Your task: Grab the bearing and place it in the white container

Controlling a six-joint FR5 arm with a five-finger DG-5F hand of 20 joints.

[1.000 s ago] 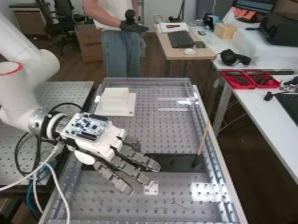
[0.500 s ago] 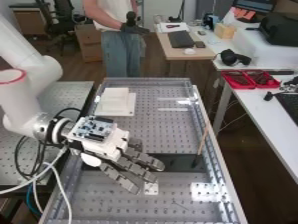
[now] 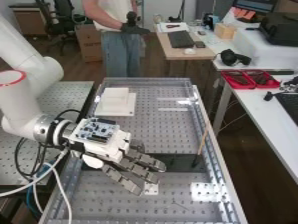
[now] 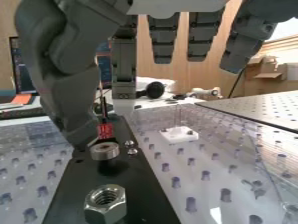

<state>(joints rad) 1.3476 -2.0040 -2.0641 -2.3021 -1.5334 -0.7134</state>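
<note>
Wrist view: the hand (image 4: pixel 65 92), fingers loosely extended and empty, has its thumb beside the bearing (image 4: pixel 105 151) on the black plate (image 4: pixel 146 196). Approach looks nearly done; next, pinch it, then carry to the far-left white container (image 3: pixel 116 97).

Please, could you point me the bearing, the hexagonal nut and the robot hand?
Bearing (image 4: pixel 105 155): wrist view, on its outer wall.
Hexagonal nut (image 4: pixel 106 213): wrist view, on its side.
Robot hand (image 3: pixel 138 170): high view, on a dark grey finger.

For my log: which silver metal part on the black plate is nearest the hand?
The round bearing, by the thumb; the hexagonal nut and small pieces lie farther.
</note>
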